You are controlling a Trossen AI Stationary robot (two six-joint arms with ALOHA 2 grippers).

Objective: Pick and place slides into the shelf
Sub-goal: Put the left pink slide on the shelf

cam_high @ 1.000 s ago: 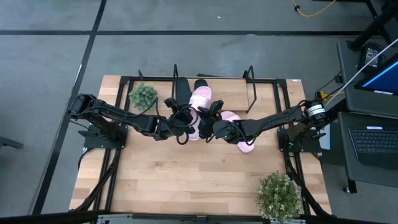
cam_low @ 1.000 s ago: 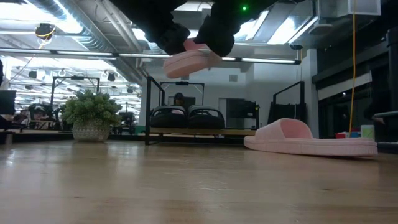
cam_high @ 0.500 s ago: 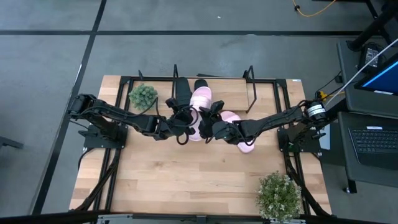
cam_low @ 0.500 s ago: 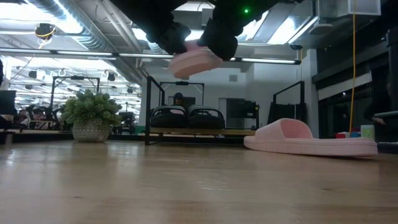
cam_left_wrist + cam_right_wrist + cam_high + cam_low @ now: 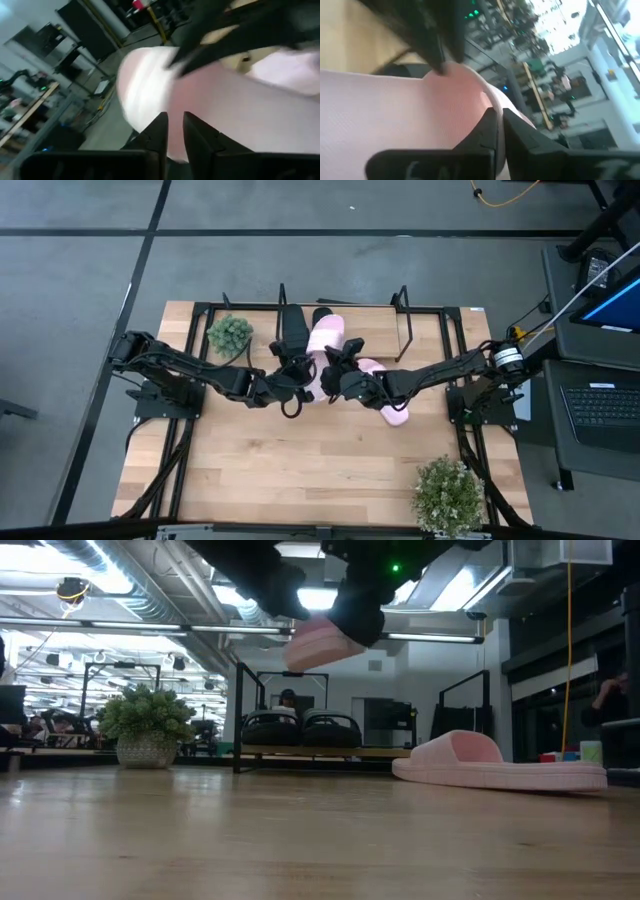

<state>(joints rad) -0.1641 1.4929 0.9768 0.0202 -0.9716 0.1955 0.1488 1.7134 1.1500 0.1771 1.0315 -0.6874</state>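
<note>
My right gripper holds one pale pink slide in the air over the middle of the table, just before the shelf. My left gripper is at its left side and my right gripper at its right side, the right one shut on it and the left one opening. The second pink slide lies sole down on the table, partly under the right arm. Two black slides stand in the shelf. My left gripper is opening at the pink slide's left side edge, coming level from the table's left. The slide is lifted clear and tilted. My right gripper pinches the slide's right side edge between its two fingers, coming level from the table's right.
A small potted plant stands at the far left beside the shelf. A larger plant stands at the near right corner. A black frame runs around the table. The near half of the wooden top is bare.
Both grippers have carried the pink slide a little to the right. The slide has tipped more steeply than a second ago. My right gripper has closed on it, and my left has begun to open.
</note>
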